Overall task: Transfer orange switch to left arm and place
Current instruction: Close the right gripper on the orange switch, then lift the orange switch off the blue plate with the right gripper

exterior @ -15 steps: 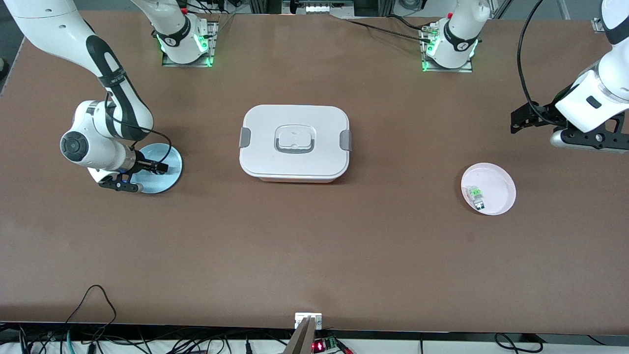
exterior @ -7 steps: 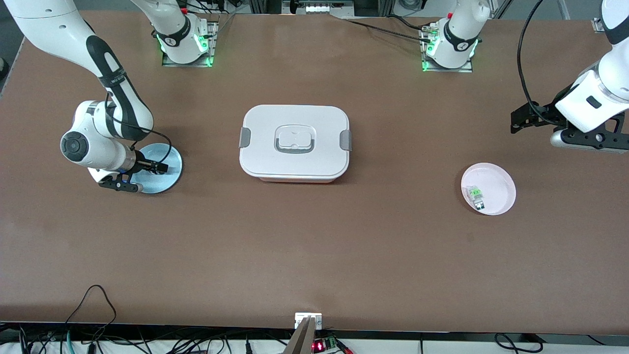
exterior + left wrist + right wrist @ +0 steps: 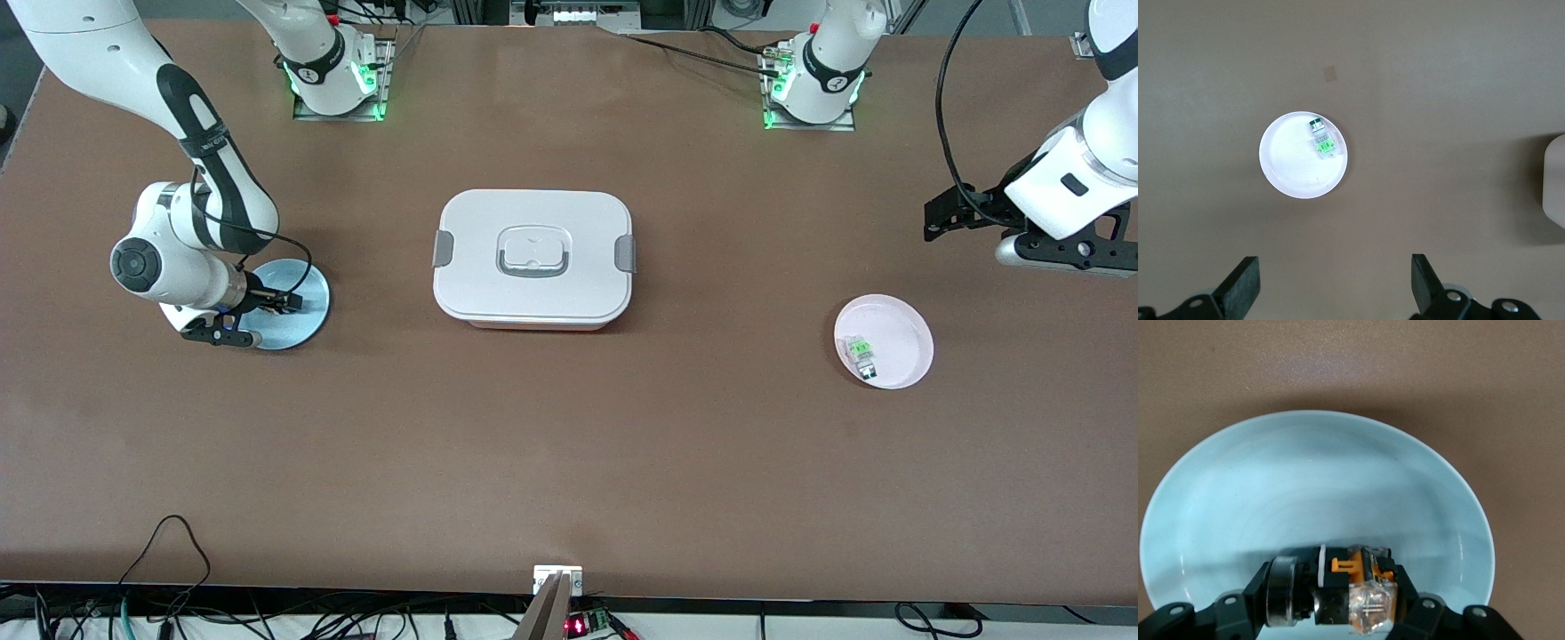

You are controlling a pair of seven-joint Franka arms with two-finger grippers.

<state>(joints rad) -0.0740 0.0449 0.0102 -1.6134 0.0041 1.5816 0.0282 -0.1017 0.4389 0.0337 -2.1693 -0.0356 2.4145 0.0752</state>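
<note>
The orange switch (image 3: 1338, 590), a black body with an orange clip and a clear end, lies on the light blue plate (image 3: 1318, 480) toward the right arm's end of the table. My right gripper (image 3: 1331, 593) is down on that plate (image 3: 311, 322), shut on the switch with a finger at each end. My right gripper (image 3: 283, 302) hides the switch in the front view. The white box (image 3: 533, 258) with grey latches stands mid-table. My left gripper (image 3: 1335, 283) hangs open and empty over bare table by the pink plate (image 3: 1288, 170), and this arm waits.
The pink plate (image 3: 902, 333) toward the left arm's end holds a small green-and-clear part (image 3: 861, 354). An edge of the box (image 3: 1555, 180) shows in the left wrist view. Brown table stretches wide between the box and the front camera. Cables hang along the table's near edge.
My right gripper's fingers have closed onto the switch on the blue plate. Neither arm has shifted visibly, and the left gripper stays open.
</note>
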